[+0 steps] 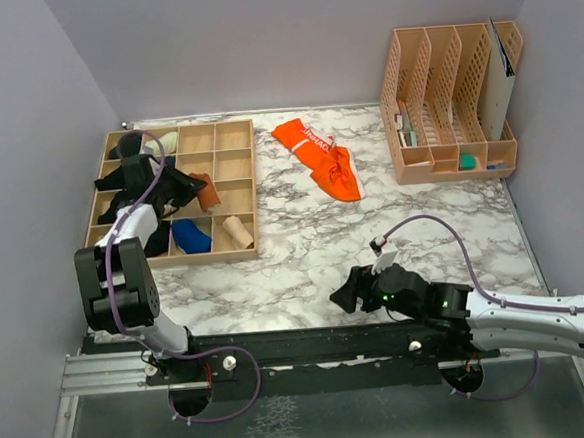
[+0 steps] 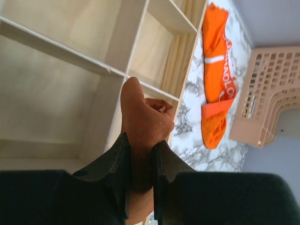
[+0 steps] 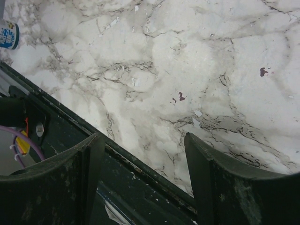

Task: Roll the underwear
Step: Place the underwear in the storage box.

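Observation:
My left gripper [image 1: 192, 189] is over the wooden compartment box [image 1: 235, 153] and is shut on the rolled rust-brown underwear [image 1: 208, 192], which sticks out beyond the fingertips in the left wrist view [image 2: 143, 119], above an open compartment. The bright orange underwear with a white lettered waistband [image 1: 320, 158] lies spread flat on the marble table, right of the box; it also shows in the left wrist view [image 2: 216, 75]. My right gripper [image 1: 344, 293] is open and empty, low over the table's near edge, far from both pieces; its fingers [image 3: 91, 159] frame bare marble.
The box holds small black, blue [image 1: 190, 236], cream [image 1: 237, 231] and pale bundles in its left and front cells. A tan slotted file rack [image 1: 449, 98] stands at the back right. A black rail [image 1: 311, 343] runs along the near edge. Grey walls enclose the table.

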### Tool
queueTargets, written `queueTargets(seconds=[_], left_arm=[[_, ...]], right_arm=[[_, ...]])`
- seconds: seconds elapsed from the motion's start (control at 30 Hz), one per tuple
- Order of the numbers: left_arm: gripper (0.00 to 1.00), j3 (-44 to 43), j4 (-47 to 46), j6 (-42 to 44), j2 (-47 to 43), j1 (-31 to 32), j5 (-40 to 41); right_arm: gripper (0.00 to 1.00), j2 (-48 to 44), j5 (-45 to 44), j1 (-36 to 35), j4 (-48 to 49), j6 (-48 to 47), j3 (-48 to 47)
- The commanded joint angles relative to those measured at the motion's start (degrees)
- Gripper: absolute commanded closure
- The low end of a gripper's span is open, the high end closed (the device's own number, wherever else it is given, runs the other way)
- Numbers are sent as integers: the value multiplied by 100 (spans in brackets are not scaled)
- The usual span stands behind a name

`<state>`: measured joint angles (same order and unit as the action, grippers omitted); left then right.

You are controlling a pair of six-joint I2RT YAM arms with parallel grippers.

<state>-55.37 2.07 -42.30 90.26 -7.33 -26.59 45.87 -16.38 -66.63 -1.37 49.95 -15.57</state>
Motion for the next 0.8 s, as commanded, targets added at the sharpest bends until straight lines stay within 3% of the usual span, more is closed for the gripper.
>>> queueTargets(seconds=[0.0,0.27,0.77], left_arm=[[97,-111,-761,-393,335,-479,-407],[97,-169,-1370,-786,1123,-743,-446],[99,-19,-885,-887,1213,-730,465]], right_arm=[[27,-157,-12,27,-416,-189,-55],[26,-184,-167,27,-697,-297,-118],[24,355,-224,36,-560,-670,-416]])
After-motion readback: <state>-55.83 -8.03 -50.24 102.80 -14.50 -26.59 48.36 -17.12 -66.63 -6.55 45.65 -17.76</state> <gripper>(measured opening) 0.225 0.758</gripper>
